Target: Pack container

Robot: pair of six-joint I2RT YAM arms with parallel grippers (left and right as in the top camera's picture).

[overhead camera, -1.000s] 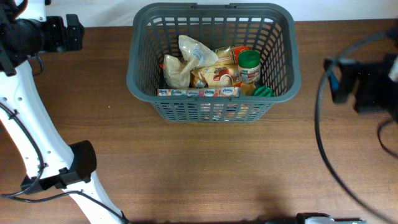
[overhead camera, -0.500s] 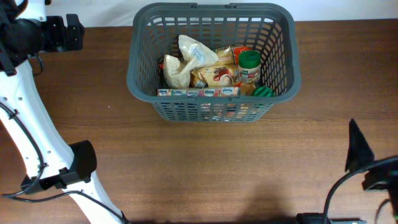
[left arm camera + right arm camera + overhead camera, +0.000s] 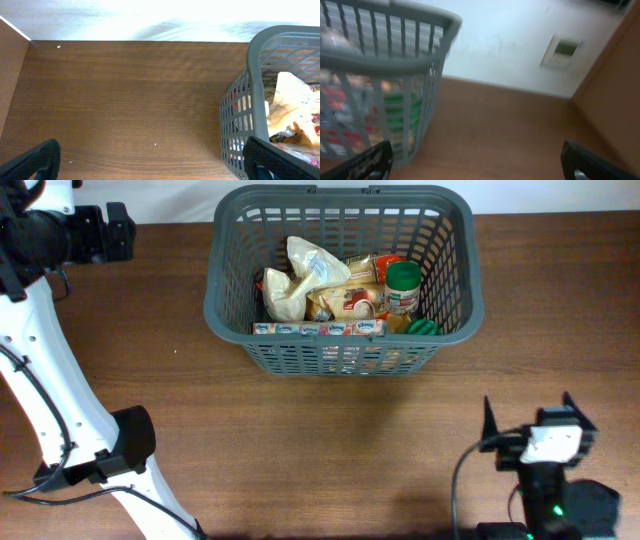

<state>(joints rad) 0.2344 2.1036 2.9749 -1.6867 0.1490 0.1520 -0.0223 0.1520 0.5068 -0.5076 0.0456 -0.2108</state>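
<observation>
The dark grey slotted basket (image 3: 225,300) stands at the back middle of the table. It holds crumpled clear bags (image 3: 305,270), a green-lidded jar (image 3: 402,285), a long tissue pack (image 3: 318,328) and a green item (image 3: 424,326). My left gripper (image 3: 118,230) is at the back left, open and empty, left of the basket; the left wrist view shows its fingers (image 3: 155,167) wide apart and the basket's rim (image 3: 256,95) at the right. My right gripper (image 3: 528,418) is near the front right, open and empty; its view (image 3: 480,167) shows the basket (image 3: 395,60) ahead to the left.
The brown wooden table (image 3: 330,440) spreads in front of the basket. The left arm's white links and base (image 3: 110,450) stand at the front left. A white wall (image 3: 520,40) rises behind the table.
The right arm has swung from the right edge down to the front right of the table. The left arm and the basket have not moved.
</observation>
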